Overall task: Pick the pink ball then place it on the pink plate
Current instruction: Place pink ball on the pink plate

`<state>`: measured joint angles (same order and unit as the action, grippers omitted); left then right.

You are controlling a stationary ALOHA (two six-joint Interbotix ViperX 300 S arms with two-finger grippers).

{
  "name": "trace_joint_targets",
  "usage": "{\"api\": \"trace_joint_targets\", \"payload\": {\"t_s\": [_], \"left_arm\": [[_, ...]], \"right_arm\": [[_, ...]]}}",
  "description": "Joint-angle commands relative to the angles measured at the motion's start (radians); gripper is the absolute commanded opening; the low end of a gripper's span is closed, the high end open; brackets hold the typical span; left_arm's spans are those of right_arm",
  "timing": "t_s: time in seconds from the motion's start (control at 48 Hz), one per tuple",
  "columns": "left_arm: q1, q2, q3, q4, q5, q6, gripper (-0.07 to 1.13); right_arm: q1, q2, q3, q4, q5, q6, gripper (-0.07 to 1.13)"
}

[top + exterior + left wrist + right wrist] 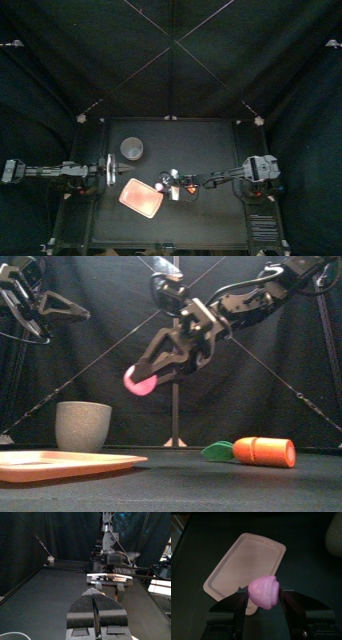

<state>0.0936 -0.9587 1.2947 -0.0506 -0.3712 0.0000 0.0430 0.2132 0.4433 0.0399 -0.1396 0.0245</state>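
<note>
The pink ball [264,592] is a ridged, shell-like toy, and my right gripper [264,598] is shut on it. In the front view the ball [135,383] hangs well above the table in that gripper [144,376], over the tray's right end. The pink plate [243,562] is a flat pink tray lying below the ball; it also shows in the top view [140,197] and at the front left [60,464]. My left gripper [97,614] is shut and empty, held high at the table's left side [91,172].
A tall grey speckled cup [83,424] stands behind the tray at the back left [131,148]. An orange toy [265,451] with a green piece [217,450] beside it lies on the table to the right of the tray.
</note>
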Motion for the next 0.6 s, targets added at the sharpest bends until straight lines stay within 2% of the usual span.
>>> {"api": "trace_joint_targets", "payload": {"t_s": [0.021,0.208,0.479,0.604], "left_arm": [[0.000,0.002,-0.014,0.002,-0.008,0.003,-0.01],[-0.002,0.002,-0.012,0.005,-0.008,0.003,-0.01],[-0.002,0.000,-0.009,0.005,-0.003,0.003,-0.01],[0.003,0.000,-0.009,0.005,-0.005,0.003,-0.01]], "right_arm": [[0.014,0.086,-0.146,-0.005,-0.012,0.000,0.66],[0.048,0.219,-0.301,-0.002,0.002,0.003,0.66],[0.048,0.284,-0.351,0.028,0.044,0.005,0.67],[0.046,0.285,-0.351,0.060,0.043,0.003,0.76]]}}
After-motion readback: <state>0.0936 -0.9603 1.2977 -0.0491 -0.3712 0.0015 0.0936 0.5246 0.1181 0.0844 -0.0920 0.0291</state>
